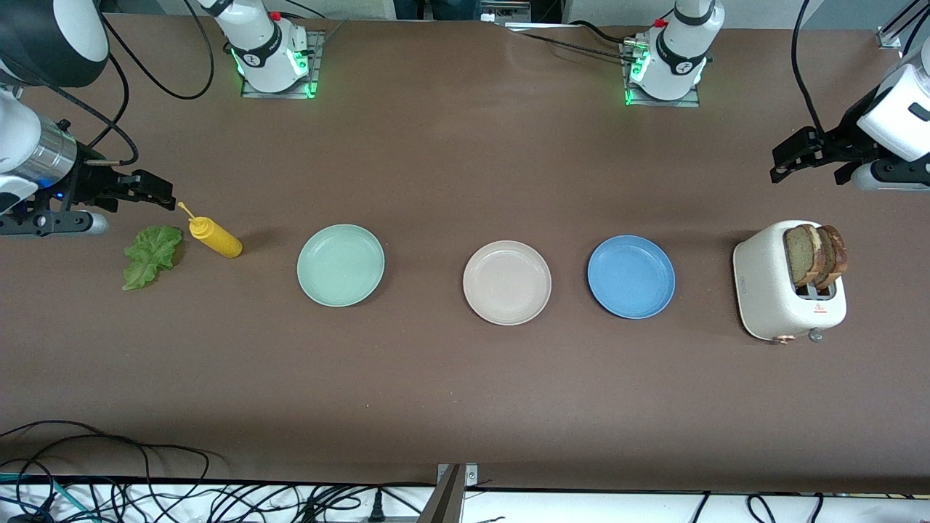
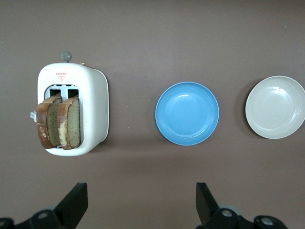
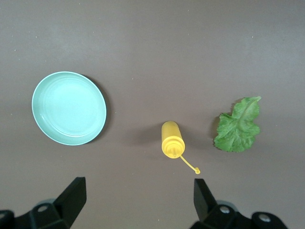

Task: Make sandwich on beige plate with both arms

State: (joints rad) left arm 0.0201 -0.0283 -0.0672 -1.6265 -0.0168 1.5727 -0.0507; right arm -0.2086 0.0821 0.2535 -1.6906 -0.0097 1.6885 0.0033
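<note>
Both hands (image 2: 138, 205) (image 3: 136, 202) raised, fingers apart.

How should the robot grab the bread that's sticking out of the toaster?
Probably from straight above. The two bread slices stand upright in the toaster slots, crusty tops poking out. Pinch one slice's exposed top across its flat faces and lift upward. The left gripper, fingers open, is nearest.
</note>
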